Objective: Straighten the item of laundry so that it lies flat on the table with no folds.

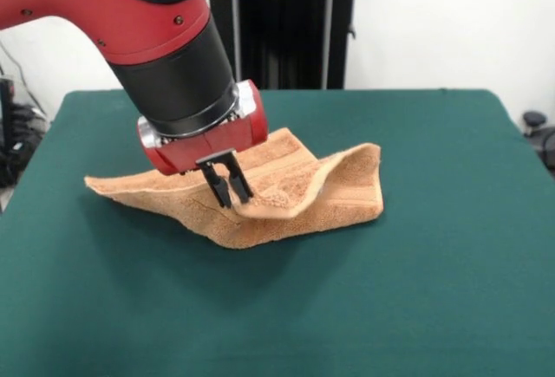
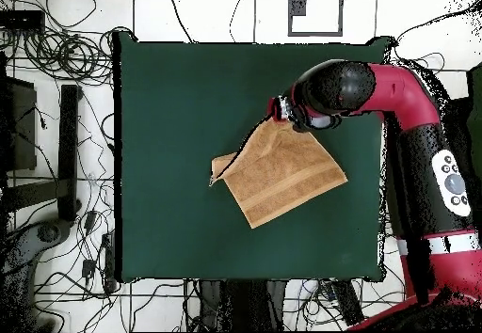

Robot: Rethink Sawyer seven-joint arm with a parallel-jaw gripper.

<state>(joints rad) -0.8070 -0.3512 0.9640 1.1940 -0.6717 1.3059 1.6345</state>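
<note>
The green surface [image 1: 451, 247] carries an orange-tan towel [image 1: 334, 195] near its middle, rumpled, one edge folded over and lifted. The red and black arm [image 1: 165, 39] reaches down over it. Its pincer [image 1: 231, 188] is clenched on a towel fold.

The arm [image 1: 130, 22] runs off the front view's top and left edges — its upper links are cut off. From overhead, its wrist covers the gripper [image 2: 299, 118] and the towel [image 2: 280, 172] corner beneath. In the front view, the towel's raised fold hides the cloth behind it — but the fingers [image 1: 218, 188] do pinch fabric.
</note>
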